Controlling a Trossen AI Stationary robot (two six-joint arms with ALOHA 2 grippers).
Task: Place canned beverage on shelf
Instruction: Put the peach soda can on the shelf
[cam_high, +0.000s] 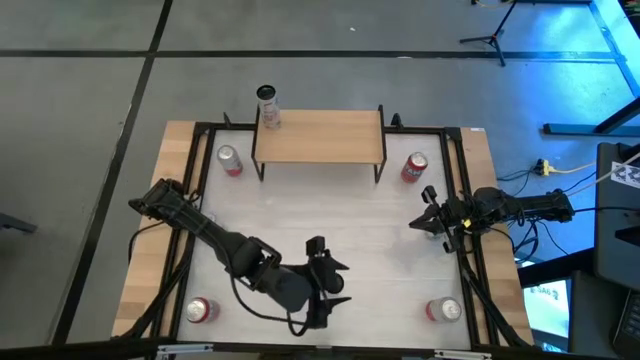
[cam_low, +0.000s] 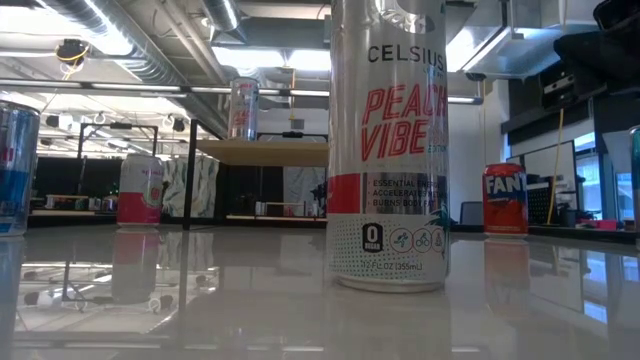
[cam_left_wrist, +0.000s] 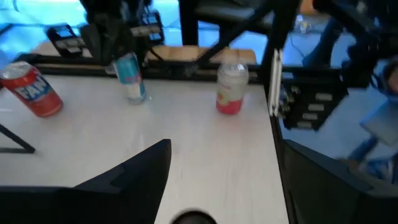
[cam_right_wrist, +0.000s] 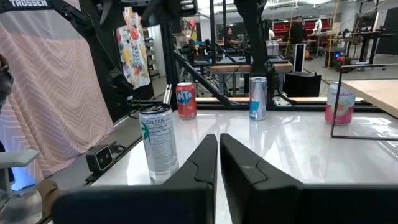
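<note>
The shelf (cam_high: 318, 135) stands at the table's far middle, and one can (cam_high: 267, 105) stands upright on its far left corner. A tall white Celsius can (cam_low: 390, 150) stands upright on the table close to the near edge, also seen in the right wrist view (cam_right_wrist: 158, 143). I cannot make it out in the high view, where my left arm reaches over that area. My left gripper (cam_high: 342, 284) hangs open above the near middle of the table, pointing toward the right edge, with the Celsius can's black top showing between its fingers (cam_left_wrist: 224, 149). My right gripper (cam_high: 425, 215) waits shut at the right side (cam_right_wrist: 217, 155).
Loose cans stand about: a pink one (cam_high: 230, 160) by the shelf's left legs, a red Fanta (cam_high: 415, 167) by its right legs, one near the front left corner (cam_high: 200, 310), one near the front right (cam_high: 443, 311). A blue can (cam_left_wrist: 130, 78) stands under my right arm.
</note>
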